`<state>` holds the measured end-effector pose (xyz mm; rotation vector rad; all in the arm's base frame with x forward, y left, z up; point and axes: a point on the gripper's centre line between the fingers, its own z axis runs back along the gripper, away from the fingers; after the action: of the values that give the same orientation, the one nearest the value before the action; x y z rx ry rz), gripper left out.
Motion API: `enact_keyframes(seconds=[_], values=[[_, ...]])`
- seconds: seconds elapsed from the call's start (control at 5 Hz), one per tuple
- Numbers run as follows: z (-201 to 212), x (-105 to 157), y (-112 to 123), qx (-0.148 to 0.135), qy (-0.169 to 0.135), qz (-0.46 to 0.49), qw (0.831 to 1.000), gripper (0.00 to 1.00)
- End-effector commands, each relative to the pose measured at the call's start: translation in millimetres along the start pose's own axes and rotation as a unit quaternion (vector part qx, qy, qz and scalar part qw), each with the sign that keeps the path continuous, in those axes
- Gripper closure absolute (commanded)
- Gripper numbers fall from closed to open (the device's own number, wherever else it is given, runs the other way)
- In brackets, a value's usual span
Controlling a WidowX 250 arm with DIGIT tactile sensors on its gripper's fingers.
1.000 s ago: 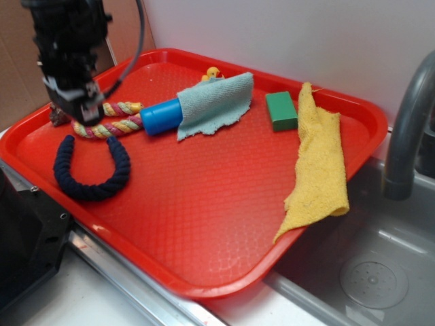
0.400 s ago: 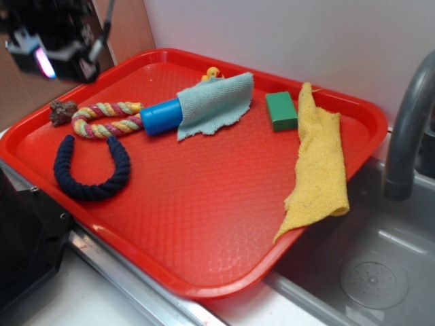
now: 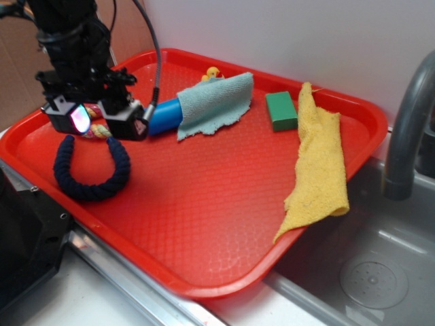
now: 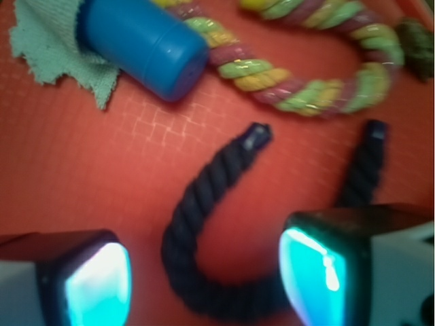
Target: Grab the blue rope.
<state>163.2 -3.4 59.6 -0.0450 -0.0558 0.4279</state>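
The blue rope [image 3: 92, 178], a thick navy twisted U, lies on the red tray [image 3: 217, 224] at its left front. In the wrist view the blue rope [image 4: 204, 224] curves between my two glowing pads, its open ends pointing away. My gripper [image 3: 105, 122] is open and empty, hovering just above the rope's open ends. In the wrist view my gripper [image 4: 207, 285] straddles the left limb of the U, with the right limb partly hidden behind the right pad [image 4: 319, 268].
A pink-yellow-green rope [image 4: 306, 68] and a bright blue cylinder [image 4: 146, 44] lie just beyond the navy rope. A teal cloth [image 3: 214, 102], green block [image 3: 281, 111] and yellow towel [image 3: 319, 163] sit further right. A sink [image 3: 370, 272] and faucet [image 3: 408, 122] stand at right.
My gripper has come back down from the upper left and moved right, now low over the navy rope's open ends. The objects on the tray have not moved.
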Motion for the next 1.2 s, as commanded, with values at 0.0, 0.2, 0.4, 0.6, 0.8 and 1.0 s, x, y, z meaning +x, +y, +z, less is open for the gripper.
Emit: enact_keyframes(seconds=[0.0,0.2,0.4,0.6,0.8,1.0], values=[[-27.0,-6.7,-17.1,0.005,-0.004,-0.004,1.0,0.0],[-41.2,-17.8,-23.1,0.015,0.012,-0.017,1.0,0.0],[-50.9,-27.7,-28.0,0.014,0.024,-0.026,0.999,0.02],[-53.5,-35.3,-34.8,0.009,0.029,-0.044,0.999,0.91],[-51.0,-36.9,-36.3,-0.005,0.029,-0.061,0.998,1.0],[-37.5,-34.2,-30.5,-0.021,0.021,-0.111,0.993,1.0]])
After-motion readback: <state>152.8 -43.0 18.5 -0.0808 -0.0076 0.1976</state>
